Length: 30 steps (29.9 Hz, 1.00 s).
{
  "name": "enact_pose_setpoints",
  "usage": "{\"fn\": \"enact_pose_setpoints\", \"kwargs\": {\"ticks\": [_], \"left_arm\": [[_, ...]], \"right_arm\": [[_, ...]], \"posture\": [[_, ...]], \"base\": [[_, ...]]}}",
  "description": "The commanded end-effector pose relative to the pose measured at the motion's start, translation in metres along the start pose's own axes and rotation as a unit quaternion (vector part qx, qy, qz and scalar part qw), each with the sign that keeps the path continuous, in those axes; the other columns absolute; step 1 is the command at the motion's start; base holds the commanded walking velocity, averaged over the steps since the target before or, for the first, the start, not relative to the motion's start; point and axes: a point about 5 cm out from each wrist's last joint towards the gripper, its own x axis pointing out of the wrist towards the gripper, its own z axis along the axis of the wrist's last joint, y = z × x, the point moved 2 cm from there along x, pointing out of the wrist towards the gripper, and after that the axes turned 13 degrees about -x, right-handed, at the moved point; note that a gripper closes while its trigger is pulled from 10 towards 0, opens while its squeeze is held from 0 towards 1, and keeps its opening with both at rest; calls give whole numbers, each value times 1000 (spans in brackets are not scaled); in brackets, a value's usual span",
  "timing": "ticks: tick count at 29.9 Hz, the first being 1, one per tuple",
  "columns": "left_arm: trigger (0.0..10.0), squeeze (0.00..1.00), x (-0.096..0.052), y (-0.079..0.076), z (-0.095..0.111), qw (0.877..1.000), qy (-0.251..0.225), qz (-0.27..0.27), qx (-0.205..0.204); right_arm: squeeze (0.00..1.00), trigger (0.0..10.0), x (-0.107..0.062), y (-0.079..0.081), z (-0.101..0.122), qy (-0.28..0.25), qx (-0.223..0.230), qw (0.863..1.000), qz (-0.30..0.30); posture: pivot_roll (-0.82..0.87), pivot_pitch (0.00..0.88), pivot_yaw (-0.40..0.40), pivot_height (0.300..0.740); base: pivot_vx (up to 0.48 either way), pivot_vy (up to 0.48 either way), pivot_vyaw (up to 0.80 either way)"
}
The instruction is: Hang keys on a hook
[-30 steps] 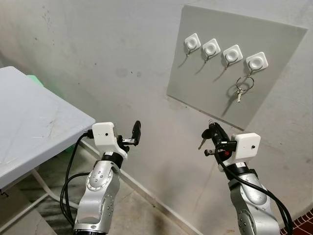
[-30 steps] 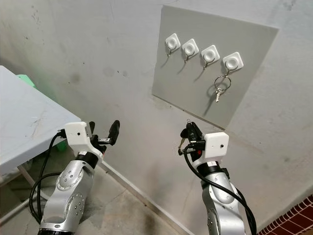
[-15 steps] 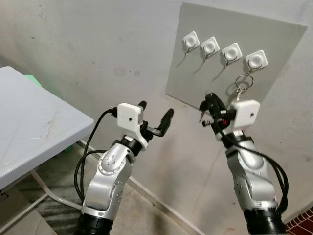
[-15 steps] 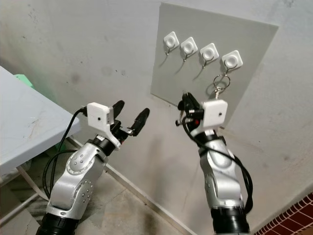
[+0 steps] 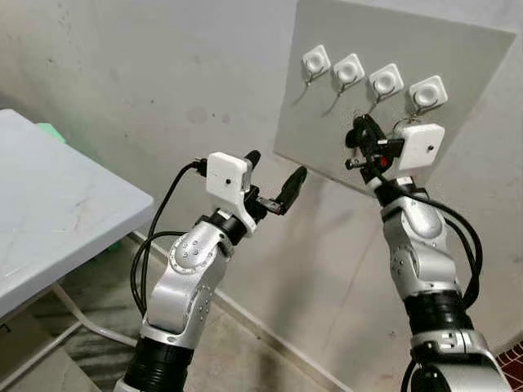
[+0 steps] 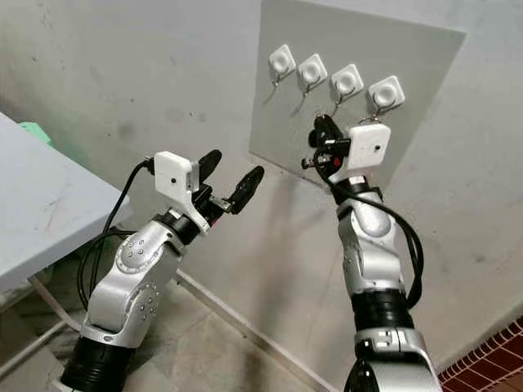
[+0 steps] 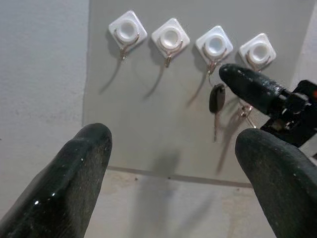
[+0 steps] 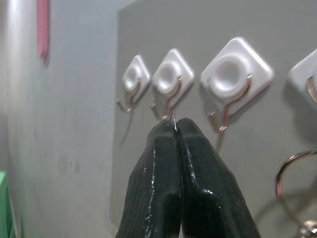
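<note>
A grey board (image 5: 327,122) on the wall carries a row of white hooks (image 7: 170,36). My right gripper (image 5: 360,131) is raised in front of the board, shut on the ring of a black-headed key (image 7: 216,99). The key dangles just under the third hook (image 7: 215,45); I cannot tell whether its ring is over that hook. A second key ring (image 8: 292,171) hangs from the fourth hook (image 5: 427,92), partly hidden by my right wrist. My left gripper (image 5: 274,173) is open and holds nothing, lower and to the left of the board.
A grey table (image 5: 49,220) stands at the left, with a green object (image 5: 51,131) behind it. Bare wall stretches between the table and the board. A strip of red brick floor (image 5: 515,359) shows at the bottom right.
Both arms have risen towards the board. The right gripper carried the key from below the board up to the row of hooks. The left gripper moved up and rightwards.
</note>
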Motion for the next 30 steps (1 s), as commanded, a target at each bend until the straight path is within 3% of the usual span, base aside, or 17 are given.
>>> {"fn": "enact_pose_setpoints", "kwargs": {"ticks": [1,16,27,30], "left_arm": [[10000,0,3,-8,8,1000,-9,-19,2],[10000,0,1,-18,8,999,-7,-33,-5],[10000,0,0,-19,9,999,-9,-29,-14],[10000,0,0,-20,9,999,-9,-28,-14]], "right_arm": [[0,10000,4,-7,5,-11,5,1000,-11],[0,10000,17,-12,10,-32,25,999,-15],[0,10000,21,-17,9,-27,65,997,-31],[0,10000,19,-18,2,-13,95,995,-36]], "posture": [[17,43,-57,740],[22,36,-57,740],[24,34,-63,740],[22,37,-63,740]], "base": [[0,0,0],[0,0,0],[0,0,0],[0,0,0]]}}
